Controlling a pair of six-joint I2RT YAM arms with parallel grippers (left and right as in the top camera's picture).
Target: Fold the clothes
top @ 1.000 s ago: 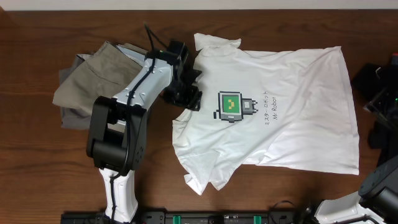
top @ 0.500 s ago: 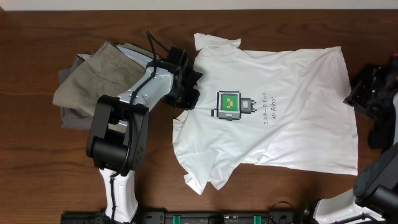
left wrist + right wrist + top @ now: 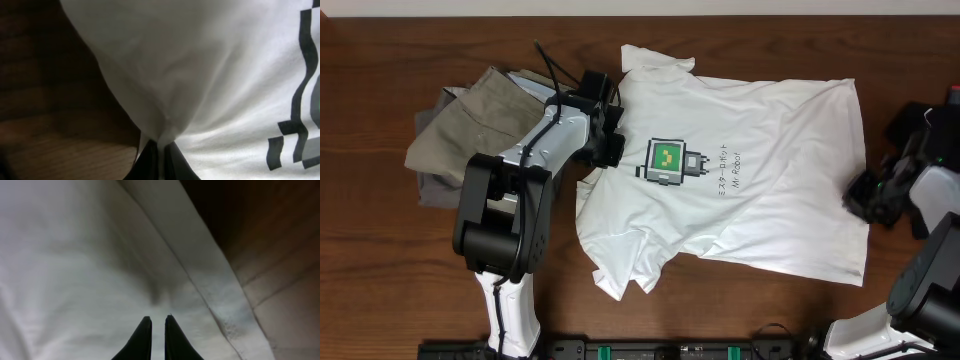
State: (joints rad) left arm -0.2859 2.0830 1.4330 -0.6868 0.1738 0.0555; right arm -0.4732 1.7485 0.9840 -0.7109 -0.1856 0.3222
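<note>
Clearly left claw (image 3: 160, 146) and right claw (image 3: 157, 318) each pinch the "Mr Robot" T-shirt (image 3: 770, 185).

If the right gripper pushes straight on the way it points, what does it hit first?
The white T-shirt: the right gripper points at cloth just inside its hem; depth unclear, likely very close.

Dark wooden table (image 3: 380, 260) (visible grain)

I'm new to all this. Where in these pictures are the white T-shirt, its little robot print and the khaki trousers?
white T-shirt (image 3: 780, 190): overhead view, plain cloth right of the lettering.
robot print (image 3: 666, 160): overhead view, its green screen.
khaki trousers (image 3: 470, 130): overhead view, top of the pile.
</note>
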